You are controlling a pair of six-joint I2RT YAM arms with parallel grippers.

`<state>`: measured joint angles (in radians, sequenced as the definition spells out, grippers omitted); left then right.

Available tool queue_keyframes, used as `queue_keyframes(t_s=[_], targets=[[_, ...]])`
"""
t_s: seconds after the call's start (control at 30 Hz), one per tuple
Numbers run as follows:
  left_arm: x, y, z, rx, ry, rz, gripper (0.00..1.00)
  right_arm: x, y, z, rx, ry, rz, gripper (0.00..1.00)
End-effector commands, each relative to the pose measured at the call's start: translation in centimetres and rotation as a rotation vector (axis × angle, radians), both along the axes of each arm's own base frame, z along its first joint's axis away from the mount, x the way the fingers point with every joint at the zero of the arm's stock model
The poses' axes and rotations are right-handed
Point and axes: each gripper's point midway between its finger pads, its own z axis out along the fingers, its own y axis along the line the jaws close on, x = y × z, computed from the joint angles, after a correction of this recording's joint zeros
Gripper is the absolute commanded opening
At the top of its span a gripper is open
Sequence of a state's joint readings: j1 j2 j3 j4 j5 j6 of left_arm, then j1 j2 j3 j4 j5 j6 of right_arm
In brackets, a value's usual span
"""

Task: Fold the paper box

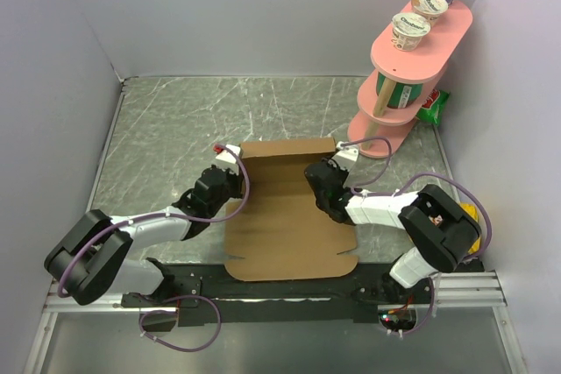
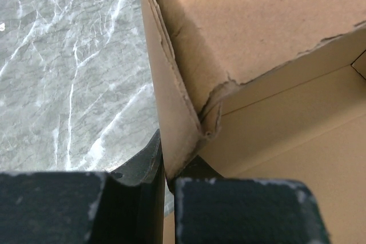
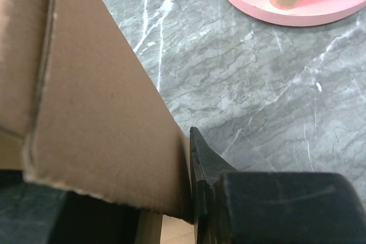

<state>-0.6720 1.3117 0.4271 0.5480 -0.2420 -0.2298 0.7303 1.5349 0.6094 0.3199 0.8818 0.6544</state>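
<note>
At the near edge of the grey veined tabletop (image 1: 166,137), you have the plain brown cardboard paper box (image 1: 285,225) lying between both arms. Its front flap lies flat toward the bases and its side walls are raised. On the box's left side, your left gripper (image 2: 167,178) is clamped tight on the upright wall, one finger inside and one outside, just by a ragged corner crease. On the box's right side, your right gripper (image 1: 322,179) straddles the right wall. Its outer finger (image 3: 200,158) touches the cardboard and it seems to pinch, though the inner finger is hidden. Beyond the box's far right corner stands a pink tiered stand (image 1: 412,59) carrying three small printed cups (image 1: 410,31).
</note>
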Motion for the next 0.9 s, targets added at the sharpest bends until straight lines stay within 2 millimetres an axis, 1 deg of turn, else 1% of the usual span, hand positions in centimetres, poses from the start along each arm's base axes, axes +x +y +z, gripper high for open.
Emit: queue_keyframes(t_s=[0.0,0.03,0.1,0.17,0.2,0.23,0.27,0.33,0.37,0.4,0.43,0.47,0.5,0.57,0.6,0.67,0.7,0.77,0.8,0.87], targets=[[-1.0,-2.3,0.9,-0.068,0.016,-0.085,0.04,0.1,-4.2,-0.7,-0.05,-0.024,-0.168,0.0],[-1.0,-2.4,0.8,-0.07,0.02,-0.092,0.04,-0.3,-4.1,-1.2,-0.075,-0.008,-0.123,0.0],[-1.0,-2.6,0.5,-0.063,0.032,-0.098,0.04,0.0,-3.5,-0.9,-0.064,-0.034,-0.082,0.0],[-0.8,-2.7,0.3,-0.059,0.04,-0.095,0.04,0.3,-2.6,-0.5,-0.06,-0.054,-0.005,0.0],[-0.8,-2.7,-0.2,-0.048,0.053,-0.095,0.04,0.4,-2.1,-0.2,-0.063,-0.064,0.03,0.0],[-0.7,-2.6,-0.4,-0.04,0.06,-0.087,0.04,0.1,-1.3,0.3,-0.073,-0.08,0.088,0.01],[-0.3,-2.6,-0.1,-0.037,0.057,-0.074,0.04,0.0,-1.1,0.5,-0.076,-0.088,0.104,0.18],[-0.3,-2.4,-1.0,-0.004,0.09,-0.063,0.04,-0.8,-1.1,1.0,-0.088,-0.097,0.132,0.39],[0.2,-2.5,-0.7,-0.001,0.089,-0.05,0.04,-1.1,-0.9,1.0,-0.083,-0.095,0.151,0.61],[0.3,-2.5,-0.7,0.006,0.094,-0.044,0.04,-1.4,-0.9,1.6,-0.073,-0.108,0.161,0.69],[0.2,-2.1,-1.4,0.036,0.127,-0.033,0.04,-1.8,-1.1,1.5,-0.071,-0.103,0.164,0.76],[0.9,-2.2,-0.9,0.039,0.13,-0.022,0.03,-2.3,-1.2,1.0,-0.078,-0.079,0.176,0.88],[1.0,-2.2,-0.8,0.039,0.144,-0.021,0.03,-2.6,-1.3,1.6,-0.064,-0.086,0.181,0.91],[1.4,-2.0,-0.4,0.04,0.167,-0.014,0.03,-3.5,-1.5,1.2,-0.07,-0.061,0.202,0.99],[1.4,-2.3,-0.2,0.033,0.179,-0.027,0.03,-3.9,-1.4,2.1,-0.048,-0.08,0.214,1.0],[1.9,-1.9,0.0,0.042,0.197,-0.016,0.03,-4.7,-1.5,2.4,-0.034,-0.084,0.233,1.0],[2.0,-1.7,-0.1,0.047,0.208,-0.02,0.03,-5.1,-1.6,3.5,-0.012,-0.108,0.25,1.0],[2.6,-1.4,0.4,0.047,0.213,-0.012,0.03,-5.8,-1.7,3.7,-0.015,-0.114,0.287,1.0],[2.5,-1.2,0.2,0.057,0.225,-0.014,0.03,-6.2,-1.7,4.3,-0.016,-0.127,0.307,1.0],[2.7,-1.0,0.7,0.051,0.22,-0.012,0.03,-6.7,-1.3,4.3,-0.012,-0.115,0.354,0.99]])
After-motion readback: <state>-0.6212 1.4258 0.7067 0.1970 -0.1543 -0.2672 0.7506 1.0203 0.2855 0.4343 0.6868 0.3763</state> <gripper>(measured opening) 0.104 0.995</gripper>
